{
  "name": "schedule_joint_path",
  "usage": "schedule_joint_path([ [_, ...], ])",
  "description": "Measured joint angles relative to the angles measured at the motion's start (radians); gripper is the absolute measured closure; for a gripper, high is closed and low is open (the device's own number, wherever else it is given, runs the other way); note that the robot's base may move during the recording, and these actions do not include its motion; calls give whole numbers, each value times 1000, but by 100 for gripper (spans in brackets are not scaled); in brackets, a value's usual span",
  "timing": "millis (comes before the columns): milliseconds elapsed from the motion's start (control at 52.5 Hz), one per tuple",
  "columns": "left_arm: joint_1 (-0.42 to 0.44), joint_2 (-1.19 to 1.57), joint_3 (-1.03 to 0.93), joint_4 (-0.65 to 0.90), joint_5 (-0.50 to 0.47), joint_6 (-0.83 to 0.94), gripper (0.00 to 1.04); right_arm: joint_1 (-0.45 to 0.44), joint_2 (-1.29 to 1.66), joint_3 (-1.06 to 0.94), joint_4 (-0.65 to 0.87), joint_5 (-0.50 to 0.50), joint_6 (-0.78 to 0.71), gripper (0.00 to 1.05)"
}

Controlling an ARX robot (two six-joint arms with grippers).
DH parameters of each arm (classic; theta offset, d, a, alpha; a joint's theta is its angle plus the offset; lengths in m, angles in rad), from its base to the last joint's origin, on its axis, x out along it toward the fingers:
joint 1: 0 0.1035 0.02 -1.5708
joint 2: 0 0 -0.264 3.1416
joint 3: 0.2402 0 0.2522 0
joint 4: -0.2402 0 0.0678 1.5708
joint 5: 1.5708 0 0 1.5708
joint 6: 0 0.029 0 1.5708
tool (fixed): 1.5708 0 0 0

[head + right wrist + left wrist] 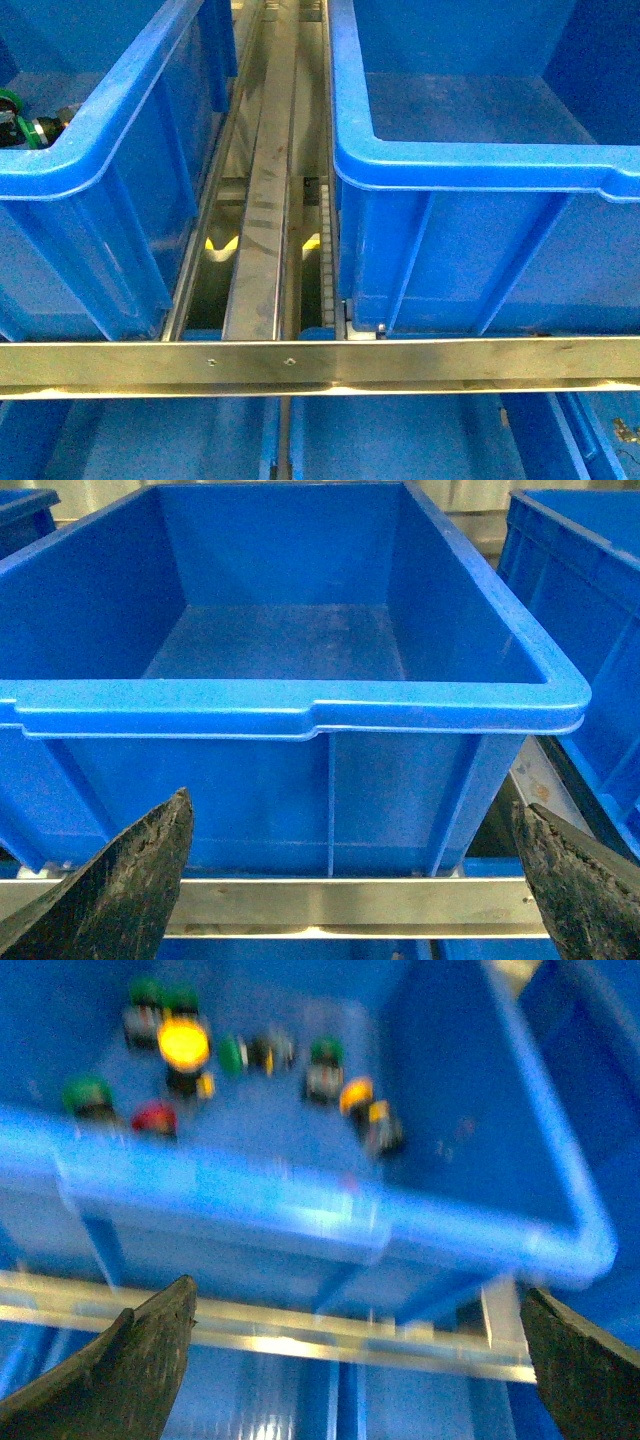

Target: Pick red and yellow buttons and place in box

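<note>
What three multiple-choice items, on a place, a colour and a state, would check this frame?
1. Where do the small round push buttons lie?
A. inside the blue plastic bin under the left wrist camera
B. on a wooden table
C. in a white bowl

2. What colour is the largest, brightest button cap?
A. red
B. yellow
C. green

3. How does the right gripper stand?
A. shut on a button
B. shut on a bin rim
C. open, holding nothing

Key: 1 A, they are scattered on that bin's floor. 2 B, it glows yellow beside green ones. 3 C, its dark fingers sit wide apart, with only the empty blue plastic bin beyond.
</note>
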State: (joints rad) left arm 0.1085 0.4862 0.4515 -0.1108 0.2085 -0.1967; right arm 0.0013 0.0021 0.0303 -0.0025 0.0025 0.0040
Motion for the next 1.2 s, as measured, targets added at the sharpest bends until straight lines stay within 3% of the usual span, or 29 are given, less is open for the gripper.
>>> schedule_joint_path([
  [286,-21,351,476,-21,-135,64,8,0,0,0,0,0,0,7],
  [515,-22,649,718,-127,-251,87,8,0,0,0,0,0,0,7],
  [1010,-91,1147,957,-198,-528,116,8,0,0,0,0,0,0,7],
  [1201,-82,1222,958,-184,-549,109,8,0,0,0,0,0,0,7],
])
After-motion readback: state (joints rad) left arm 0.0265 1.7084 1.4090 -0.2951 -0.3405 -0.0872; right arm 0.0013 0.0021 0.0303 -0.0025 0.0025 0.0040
